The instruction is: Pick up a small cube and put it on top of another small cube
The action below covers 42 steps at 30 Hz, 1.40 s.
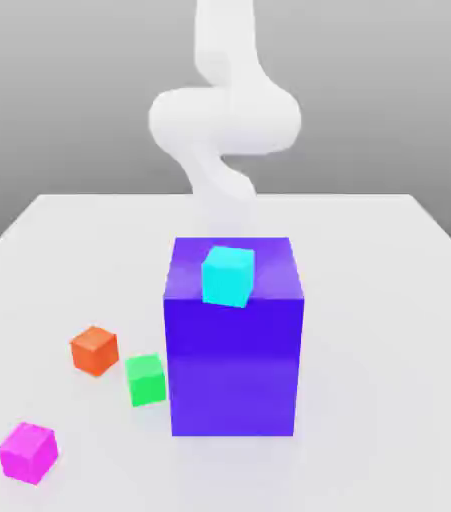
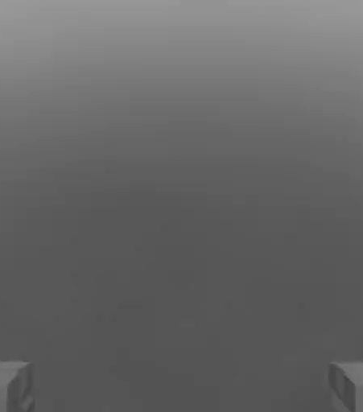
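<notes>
Several small cubes are in the exterior view. A cyan cube [image 1: 228, 275] rests on top of a large blue block [image 1: 233, 350]. On the table at the exterior view's left lie an orange cube [image 1: 94, 350], a green cube [image 1: 146, 379] close beside the block, and a magenta cube [image 1: 27, 452] nearest the front. My white arm [image 1: 224, 120] rises behind the block. In the hand view my gripper [image 2: 181, 386] is open, its fingertips [image 2: 3, 386] far apart, with nothing but grey background between them.
The large blue block stands in the middle of the white table [image 1: 389, 330] and is the tallest obstacle. The table's far edge runs behind the arm.
</notes>
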Each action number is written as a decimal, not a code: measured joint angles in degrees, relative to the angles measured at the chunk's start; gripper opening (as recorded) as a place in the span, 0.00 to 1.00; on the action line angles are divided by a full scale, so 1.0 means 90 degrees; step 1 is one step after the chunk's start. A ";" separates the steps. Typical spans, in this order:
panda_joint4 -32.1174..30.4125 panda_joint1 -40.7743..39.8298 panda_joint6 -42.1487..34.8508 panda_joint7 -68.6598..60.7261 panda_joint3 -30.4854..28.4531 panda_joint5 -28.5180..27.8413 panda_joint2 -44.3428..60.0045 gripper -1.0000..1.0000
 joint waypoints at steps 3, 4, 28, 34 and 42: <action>-0.0055 -0.0091 0.0186 -0.0648 -0.0136 -0.0450 0.0603 0.50; -0.0072 -0.0113 0.0244 -0.0865 -0.0196 -0.0583 0.0796 0.50; -0.0588 -0.0920 0.1966 -0.8609 -0.1806 -0.0095 0.5333 0.50; -0.0698 -0.1864 0.2414 -1.1203 -0.1160 0.1050 0.6392 0.50; -0.0500 -0.2298 0.3214 -1.1761 -0.0695 0.1495 0.7483 0.00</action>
